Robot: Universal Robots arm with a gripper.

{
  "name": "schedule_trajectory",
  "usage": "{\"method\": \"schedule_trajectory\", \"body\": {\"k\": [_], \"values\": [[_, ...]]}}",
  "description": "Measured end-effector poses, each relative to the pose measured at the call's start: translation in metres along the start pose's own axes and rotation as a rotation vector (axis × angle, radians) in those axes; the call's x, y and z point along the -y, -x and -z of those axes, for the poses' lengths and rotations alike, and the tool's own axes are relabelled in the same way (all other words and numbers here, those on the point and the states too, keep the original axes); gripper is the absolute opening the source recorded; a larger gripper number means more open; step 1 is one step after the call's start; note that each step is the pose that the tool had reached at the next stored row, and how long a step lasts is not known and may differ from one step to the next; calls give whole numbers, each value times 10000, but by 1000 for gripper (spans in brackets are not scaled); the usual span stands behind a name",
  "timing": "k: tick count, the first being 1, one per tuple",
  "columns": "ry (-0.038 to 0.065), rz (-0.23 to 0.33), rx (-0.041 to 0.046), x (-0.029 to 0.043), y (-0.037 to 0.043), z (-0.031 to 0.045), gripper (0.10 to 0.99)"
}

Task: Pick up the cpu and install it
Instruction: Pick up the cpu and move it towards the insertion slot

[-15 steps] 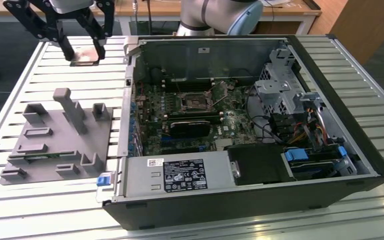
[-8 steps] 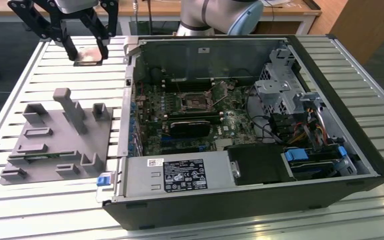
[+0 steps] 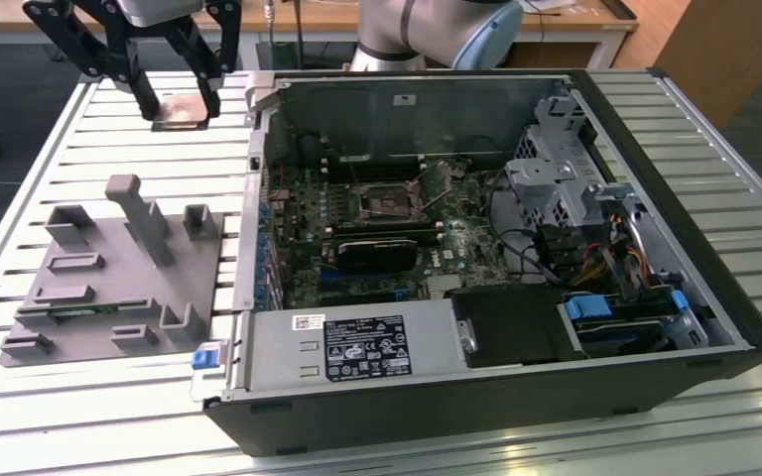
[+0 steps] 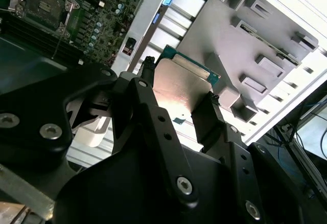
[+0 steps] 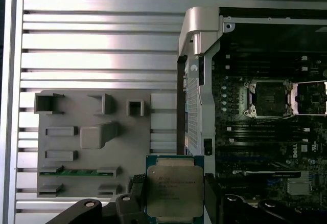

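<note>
The tool (image 3: 180,100) was clamped on the cpu (image 5: 174,191), holding it lifted above the tabletop (image 3: 103,149). Pickup looked done and installing was left: the empty socket (image 5: 268,97) inside the open case (image 3: 487,416) lay well apart from the tool.

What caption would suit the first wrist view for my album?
Gripper holding the cpu above the slatted table, beside the open computer case with its empty socket.
</note>
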State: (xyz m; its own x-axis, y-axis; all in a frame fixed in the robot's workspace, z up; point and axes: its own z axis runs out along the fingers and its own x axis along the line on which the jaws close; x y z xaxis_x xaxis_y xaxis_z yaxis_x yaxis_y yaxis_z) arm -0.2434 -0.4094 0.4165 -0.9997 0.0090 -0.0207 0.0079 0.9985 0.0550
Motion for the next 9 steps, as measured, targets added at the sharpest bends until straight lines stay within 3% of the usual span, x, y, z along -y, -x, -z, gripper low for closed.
{"method": "schedule_trajectory", "body": {"k": [9], "values": [[0, 0, 0, 0, 42, -1, 545]]}}
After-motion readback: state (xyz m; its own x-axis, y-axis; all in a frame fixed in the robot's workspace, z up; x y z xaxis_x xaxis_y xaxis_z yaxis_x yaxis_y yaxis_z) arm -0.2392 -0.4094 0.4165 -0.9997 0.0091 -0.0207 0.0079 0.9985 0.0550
